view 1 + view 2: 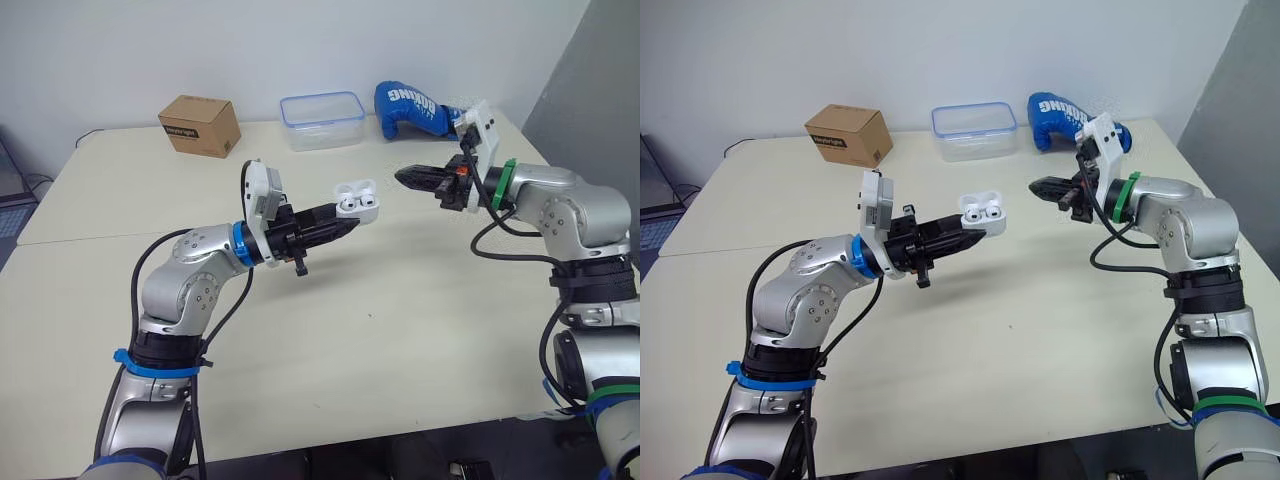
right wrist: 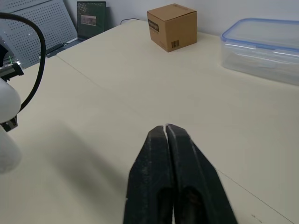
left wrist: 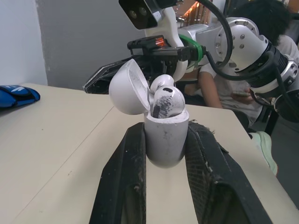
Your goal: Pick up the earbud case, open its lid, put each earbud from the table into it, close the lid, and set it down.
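White earbud case (image 3: 166, 140), lid open, two earbuds (image 3: 166, 100) seated, is pinched in the left gripper (image 1: 345, 222) above the table (image 1: 400, 330). The right gripper (image 2: 166, 129), fingers pressed together, hangs near it, apart.

The earbud case (image 1: 357, 201) is white, the box (image 1: 200, 126) brown

White earbud case (image 3: 166, 140), lid open, both earbuds (image 3: 167, 100) inside, held upright in the left claw (image 1: 347, 222).
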